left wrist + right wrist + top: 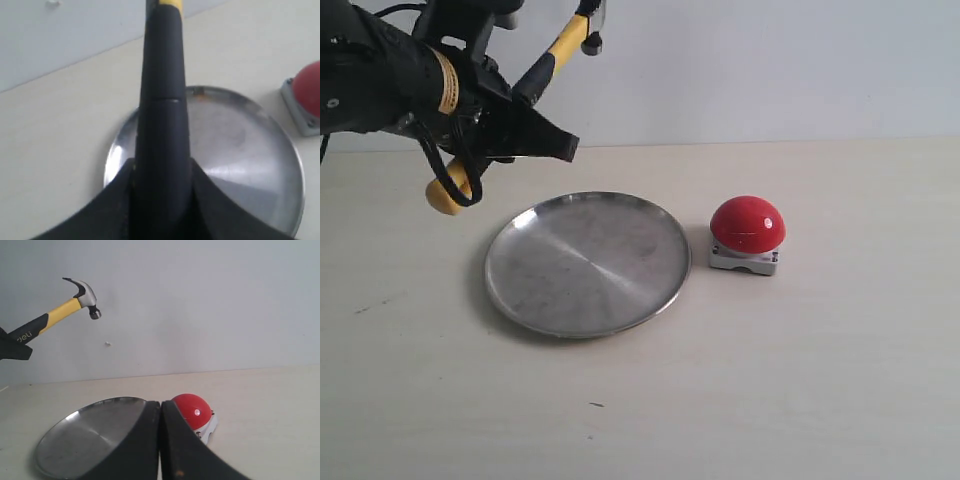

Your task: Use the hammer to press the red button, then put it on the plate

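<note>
Hammer held aloft at the left; plate and red button set out on the counter.

At the left, the hammer (563,42) is pinched by its black grip between the left fingers (100,215). Its steel head is raised up and to the right, well clear of the counter (800,380); this hold is judged to leave the head free for a downward press. In the middle, the plate (588,262) lies bare, presumably so the tool can be laid there afterwards. Just beside its right rim the red button (747,224) is seen, well apart from the hammer head. The right fingers (135,445) are pressed together on nothing, apparently parked aside.
</note>
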Robot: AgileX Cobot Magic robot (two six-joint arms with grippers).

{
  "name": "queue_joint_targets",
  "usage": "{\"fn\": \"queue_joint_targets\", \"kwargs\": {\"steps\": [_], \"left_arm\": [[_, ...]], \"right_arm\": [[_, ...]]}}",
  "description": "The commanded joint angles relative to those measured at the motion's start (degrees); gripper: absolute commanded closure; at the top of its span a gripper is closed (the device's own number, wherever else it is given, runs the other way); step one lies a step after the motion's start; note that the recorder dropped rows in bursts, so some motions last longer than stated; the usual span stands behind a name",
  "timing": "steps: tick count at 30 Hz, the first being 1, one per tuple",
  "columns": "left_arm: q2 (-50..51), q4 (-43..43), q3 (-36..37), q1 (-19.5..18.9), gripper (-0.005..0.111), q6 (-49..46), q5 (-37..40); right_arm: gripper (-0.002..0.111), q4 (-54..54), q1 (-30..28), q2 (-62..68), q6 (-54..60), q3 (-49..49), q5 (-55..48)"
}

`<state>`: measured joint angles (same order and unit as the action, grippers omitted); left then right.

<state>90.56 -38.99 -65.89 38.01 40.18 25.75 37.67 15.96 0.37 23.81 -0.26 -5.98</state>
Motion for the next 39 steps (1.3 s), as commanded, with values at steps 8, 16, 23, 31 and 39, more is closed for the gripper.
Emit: {"fn": "queue_joint_targets", "kwargs": {"steps": [8, 16, 23, 31, 39], "left_arm": [[1.43, -15.84, 9.68, 5.33, 0.107, 20.22, -28.74], [7.50, -15.63, 9.68, 8.42, 0.107, 21.45, -27.88], [8.59, -15.63, 9.68, 8.42, 0.107, 24.99, -28.25], [12.25, -15.63, 8.52, 9.35, 0.107, 25.74, -28.25], [13.15, -15.63, 6.10, 10.09, 0.107, 26.10, -28.16]], "right_arm": [[0.108, -0.07, 0.03, -0.37, -0.01, 0.26, 0.15], [0.108, -0.07, 0.03, -0.37, -0.01, 0.26, 0.15], [0.108, -0.07, 0.03, -0.37, -0.01, 0.26, 0.15], [0.108, -0.18, 0.03, -0.37, -0.01, 0.26, 0.15], [0.108, -0.18, 0.03, -0.37, -0.01, 0.26, 0.15]]}}
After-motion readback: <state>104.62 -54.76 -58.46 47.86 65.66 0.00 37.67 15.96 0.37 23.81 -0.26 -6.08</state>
